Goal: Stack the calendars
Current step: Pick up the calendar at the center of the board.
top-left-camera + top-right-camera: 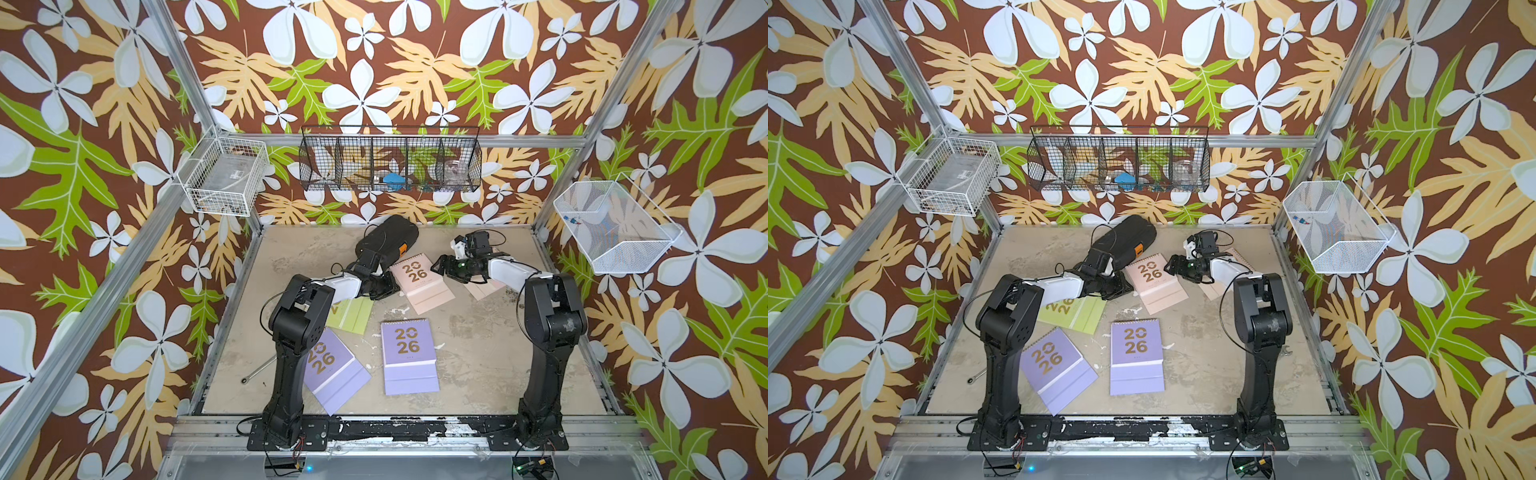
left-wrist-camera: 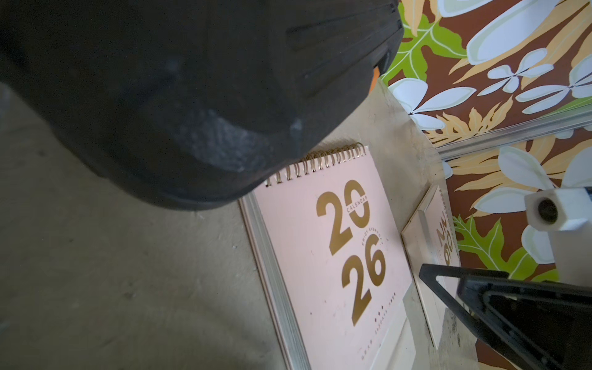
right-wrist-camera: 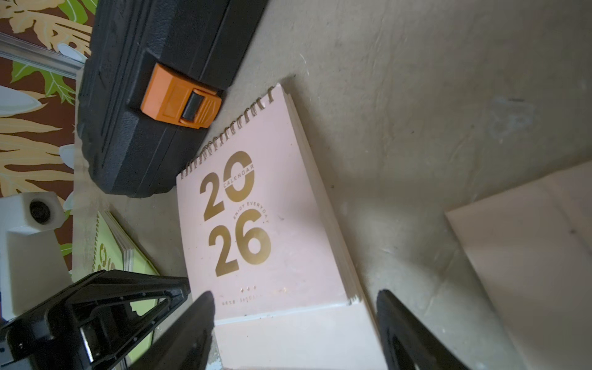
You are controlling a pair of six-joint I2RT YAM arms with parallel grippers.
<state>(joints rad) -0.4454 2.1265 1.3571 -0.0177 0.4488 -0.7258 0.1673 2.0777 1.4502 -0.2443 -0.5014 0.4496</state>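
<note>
**A:** Right wrist view: the pale pink calendar (image 3: 262, 224) lies flat, cover up, its spiral edge just beside the black case (image 3: 153, 96). The right gripper (image 3: 294, 301) hangs over its lower flap, jaws wide and empty.

**B:** A first pick being lined up, I'd say, as nothing is stacked. And the left gripper (image 1: 388, 290)?

**A:** Closed, nothing visible in it, at the calendar's opposite edge, near the lime green calendar (image 3: 134, 256). Whether it touches, I cannot tell.

**B:** Next the right must drop, work a finger under that thin edge, and close.

**A:** Only the top views show the middle lilac calendar (image 1: 409, 357) and the skewed lilac calendar (image 1: 332, 370). The left wrist view best shows the second pink calendar (image 2: 443, 237) cover.
</note>
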